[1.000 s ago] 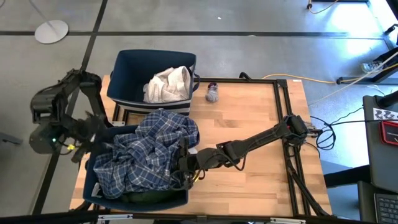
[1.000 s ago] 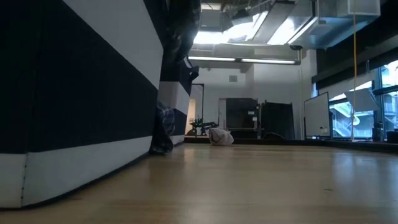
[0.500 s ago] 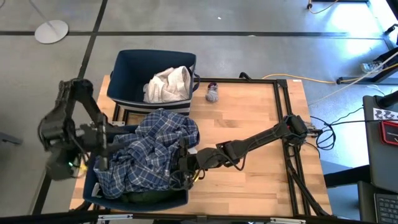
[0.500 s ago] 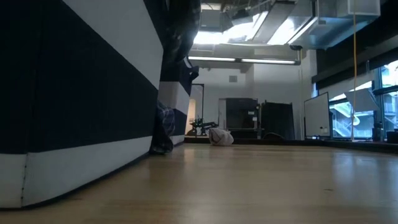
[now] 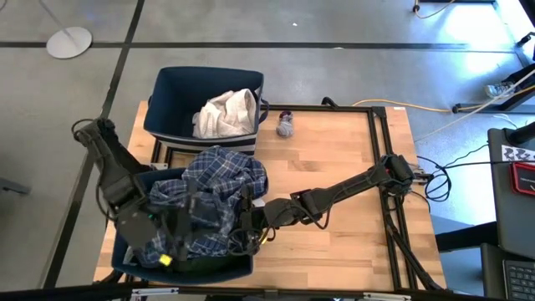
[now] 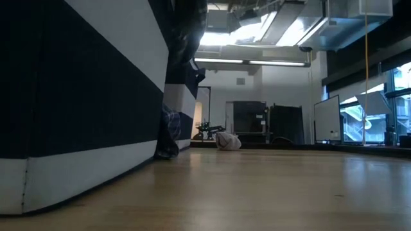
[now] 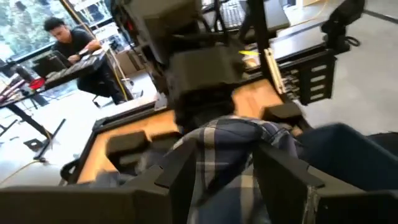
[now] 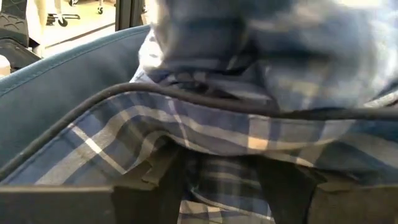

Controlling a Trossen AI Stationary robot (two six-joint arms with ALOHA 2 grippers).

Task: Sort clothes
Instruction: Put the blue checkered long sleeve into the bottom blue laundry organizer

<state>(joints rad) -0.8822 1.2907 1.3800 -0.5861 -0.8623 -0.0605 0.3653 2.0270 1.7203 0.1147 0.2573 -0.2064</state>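
Note:
A blue plaid shirt (image 5: 209, 205) lies heaped in the near navy bin (image 5: 134, 251), its right side draped over the bin's right rim. My right gripper (image 5: 244, 219) reaches in level from the table's right and is shut on that draped part. My left gripper (image 5: 180, 238) stands open over the near left part of the heap. In the left wrist view, plaid cloth (image 7: 227, 155) shows between its fingers. A white garment (image 5: 226, 113) lies in the far bin (image 5: 171, 88). A small grey sock (image 5: 286, 125) rests on the table beside that bin. My right gripper has a bunch of the plaid shirt (image 8: 227, 168) between its two fingers, where the cloth hangs over the near bin's right rim. The fingers come in level from the table's right. How many layers they have cannot be told. My left gripper: I cannot tell whether its open fingers (image 7: 180, 177) touch the plaid cloth.
The near bin's tall navy and white wall (image 6: 83, 96) fills the left of the low view, with plaid cloth (image 6: 168, 131) hanging down beside it. Bare wooden table (image 5: 334, 134) spreads to the right of both bins. A person sits at a desk beyond the table (image 7: 68, 40).
My left gripper has swung from outside the near bin's left side toward the table's right, rolling as it went, and now stands over the plaid heap. The right gripper and the shirt have kept still.

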